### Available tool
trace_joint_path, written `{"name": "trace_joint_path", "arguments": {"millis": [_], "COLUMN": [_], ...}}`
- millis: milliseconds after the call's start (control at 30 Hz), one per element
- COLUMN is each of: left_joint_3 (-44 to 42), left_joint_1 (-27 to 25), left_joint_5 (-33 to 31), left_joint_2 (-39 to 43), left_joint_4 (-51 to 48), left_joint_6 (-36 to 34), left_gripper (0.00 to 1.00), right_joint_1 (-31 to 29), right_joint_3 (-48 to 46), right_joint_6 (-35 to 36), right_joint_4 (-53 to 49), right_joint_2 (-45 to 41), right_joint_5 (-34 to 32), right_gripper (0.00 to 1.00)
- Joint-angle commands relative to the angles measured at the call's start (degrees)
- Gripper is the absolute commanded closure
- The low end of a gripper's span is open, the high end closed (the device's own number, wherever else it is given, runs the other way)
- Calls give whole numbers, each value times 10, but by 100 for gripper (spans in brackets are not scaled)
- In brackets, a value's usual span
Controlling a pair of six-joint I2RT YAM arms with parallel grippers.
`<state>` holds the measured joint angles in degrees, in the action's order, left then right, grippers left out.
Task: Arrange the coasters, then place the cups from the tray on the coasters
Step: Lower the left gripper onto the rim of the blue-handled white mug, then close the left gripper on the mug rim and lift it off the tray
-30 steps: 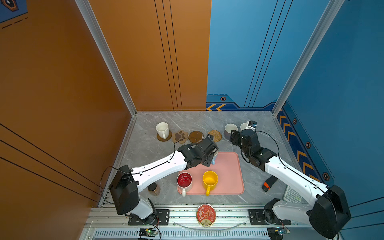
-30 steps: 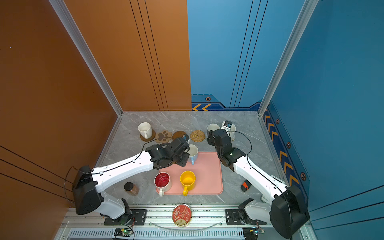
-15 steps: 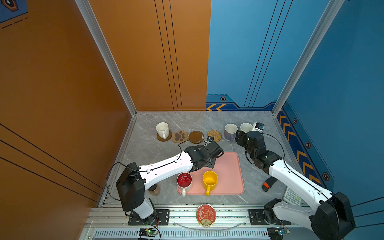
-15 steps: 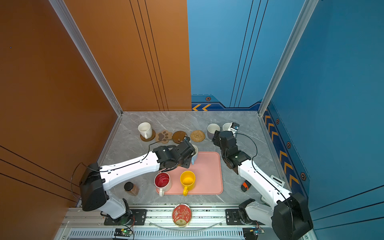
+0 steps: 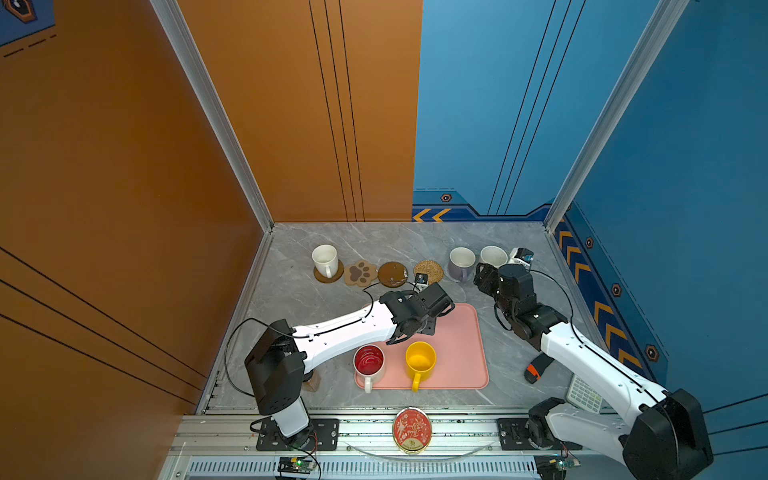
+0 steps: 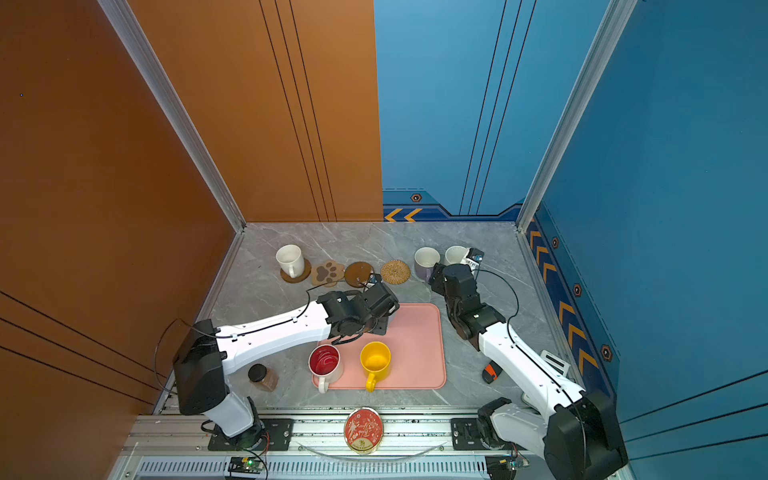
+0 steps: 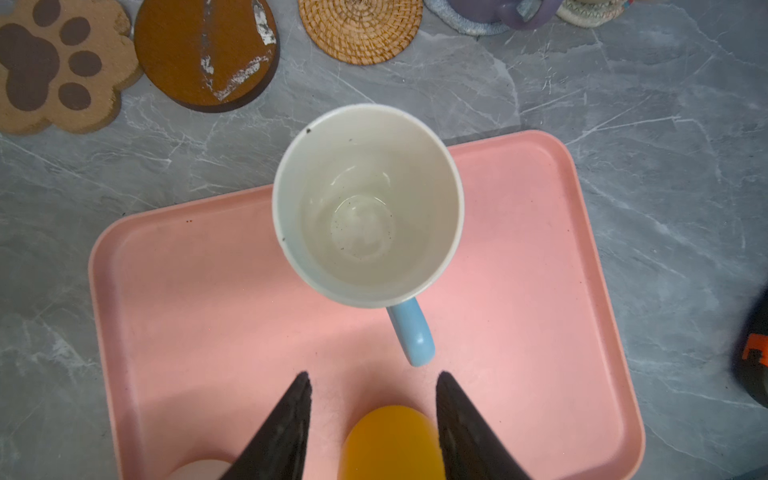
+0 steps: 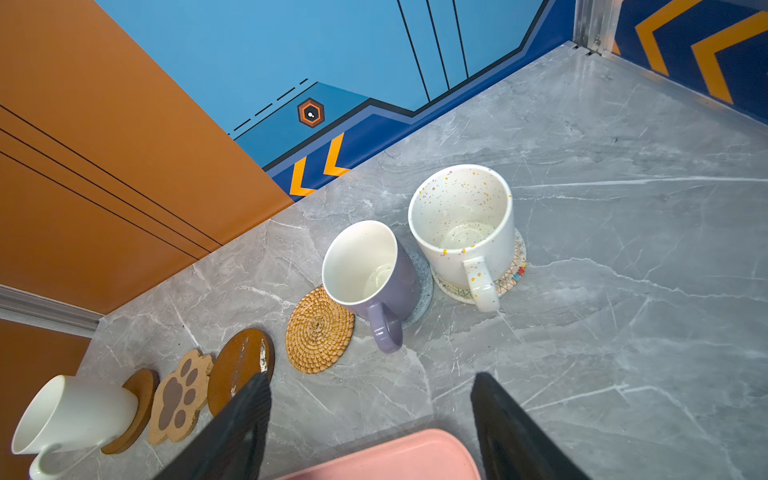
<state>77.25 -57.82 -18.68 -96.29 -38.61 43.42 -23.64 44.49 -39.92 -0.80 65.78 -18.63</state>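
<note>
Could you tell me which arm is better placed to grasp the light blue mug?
Left: left gripper hovers open before the light blue mug, facing its handle; right gripper faces the coasters.

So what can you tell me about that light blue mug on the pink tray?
The light blue mug looks like glazed ceramic: pale blue outside, creamy white inside, with a blue loop handle. It is empty, with a few dark specks inside. It stands upright on the pink tray, near its rim on the side of the coasters. Its handle points toward the left arm's fingers, which stand open and do not touch it.
</note>
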Motion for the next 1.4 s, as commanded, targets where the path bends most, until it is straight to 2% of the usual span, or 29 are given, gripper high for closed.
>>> {"name": "trace_joint_path", "arguments": {"millis": [0,700,1367], "left_joint_3": [19,62,39], "left_joint_1": [-6,-7,7], "left_joint_5": [-7,34,-14], "left_joint_2": [-12,-90,-107], "left_joint_4": [-10,-10,-20], "left_joint_6": [22,27,30], "left_gripper": [50,51,58], "right_joint_1": [4,15,19], "right_joint_3": [-5,-5,-6], "right_joint_6": [-8,-13,-16], "right_joint_4": [15,26,26], "right_joint_2": [4,27,32], "right_joint_5": [10,29,36], "right_gripper": [25,25,25]}}
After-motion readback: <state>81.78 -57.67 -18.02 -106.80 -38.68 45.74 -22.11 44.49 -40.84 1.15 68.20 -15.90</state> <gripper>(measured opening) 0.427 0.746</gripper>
